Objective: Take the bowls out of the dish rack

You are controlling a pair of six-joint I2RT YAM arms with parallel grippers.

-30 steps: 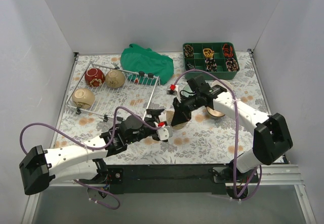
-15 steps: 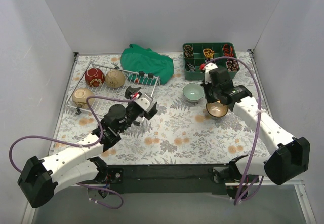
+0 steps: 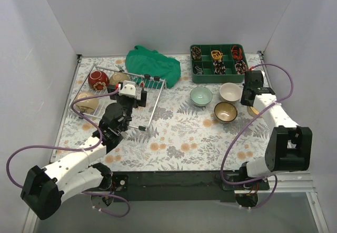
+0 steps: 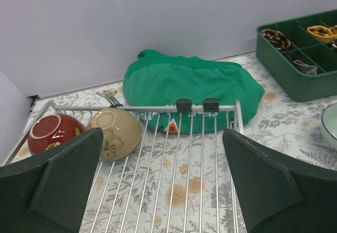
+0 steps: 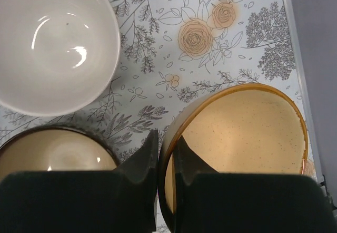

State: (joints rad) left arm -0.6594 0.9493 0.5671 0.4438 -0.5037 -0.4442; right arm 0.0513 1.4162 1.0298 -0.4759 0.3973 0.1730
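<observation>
The silver wire dish rack [image 3: 108, 105] sits at the far left and holds a red bowl [image 3: 98, 79], a tan bowl [image 3: 120, 78] and a beige bowl [image 3: 86, 102]. My left gripper [image 3: 129, 92] is open and empty above the rack's right half. In the left wrist view, the gripper [image 4: 166, 185] hangs over bare rack wires [image 4: 158, 108], with the red bowl [image 4: 51, 133] and tan bowl [image 4: 113, 134] ahead on the left. My right gripper [image 5: 167, 159] is shut on the rim of a tan, brown-rimmed bowl [image 5: 242, 138] at the table's right edge.
A pale green bowl [image 3: 201, 96], a white bowl [image 3: 230, 91] and a dark brown bowl [image 3: 225, 112] stand on the floral mat. A green cloth [image 3: 152, 63] lies behind the rack. A green compartment tray [image 3: 219, 63] sits at the back right. The right wall is close to the right gripper [image 3: 251, 102].
My left arm has swung from the table's middle back over the rack, with its gripper open. My right arm has moved to the far right with a bowl. The pale green bowl now stands on the mat.
</observation>
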